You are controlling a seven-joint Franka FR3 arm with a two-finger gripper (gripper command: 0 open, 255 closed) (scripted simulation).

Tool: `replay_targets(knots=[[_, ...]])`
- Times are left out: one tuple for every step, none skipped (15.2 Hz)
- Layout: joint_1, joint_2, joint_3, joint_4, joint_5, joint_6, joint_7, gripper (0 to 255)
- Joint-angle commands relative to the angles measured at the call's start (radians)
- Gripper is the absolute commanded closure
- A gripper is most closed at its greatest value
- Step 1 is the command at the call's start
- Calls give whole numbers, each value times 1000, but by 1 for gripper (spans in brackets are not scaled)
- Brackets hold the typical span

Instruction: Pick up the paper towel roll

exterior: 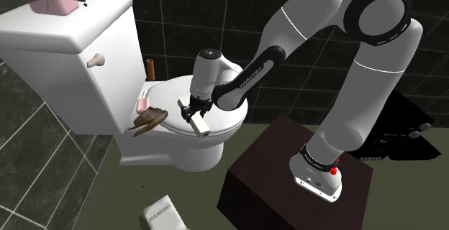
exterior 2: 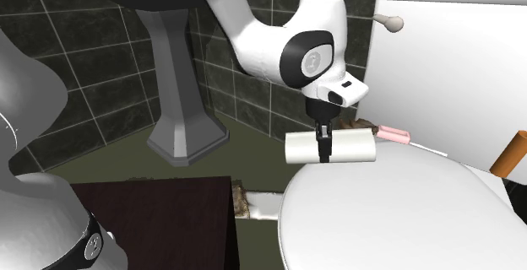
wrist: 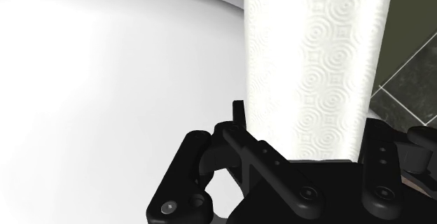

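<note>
The paper towel roll (exterior: 200, 125) is a white embossed cylinder lying crosswise between my gripper's fingers. My gripper (exterior: 193, 112) is shut on the roll near its middle, over the front part of the white toilet lid (exterior: 223, 121). In the second exterior view the roll (exterior 2: 346, 147) lies level, with one black finger (exterior 2: 321, 144) across its front, just above the lid (exterior 2: 397, 218). Seen from the wrist, the roll (wrist: 315, 54) runs away from my gripper (wrist: 306, 121), clasped on both sides, with the lid (wrist: 105, 96) beneath it.
A pink item (exterior: 142, 105) and a brown object (exterior: 148, 120) lie on the lid's rear near the tank (exterior: 65, 31). A brown cylinder (exterior: 151, 68) stands behind the toilet. A white box (exterior: 164, 215) lies on the floor. A pedestal sink (exterior 2: 182, 99) stands nearby, and my dark stand (exterior: 280, 178).
</note>
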Motion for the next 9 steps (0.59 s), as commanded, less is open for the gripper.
replay_targets(knots=[[-7,-25,12,0,27,-22,-20,255],[-10,-38,16,0,41,-34,-30,255],[-12,-51,21,2,54,-47,-40,255],[-15,-63,25,3,67,-59,-50,255],[-17,-75,28,5,80,-72,-59,255],[-18,-87,31,7,92,-84,-69,255],[-19,-99,34,9,104,-97,-78,255],[-20,-111,36,12,116,-110,-86,255],[-21,-123,38,14,127,-123,-94,255]])
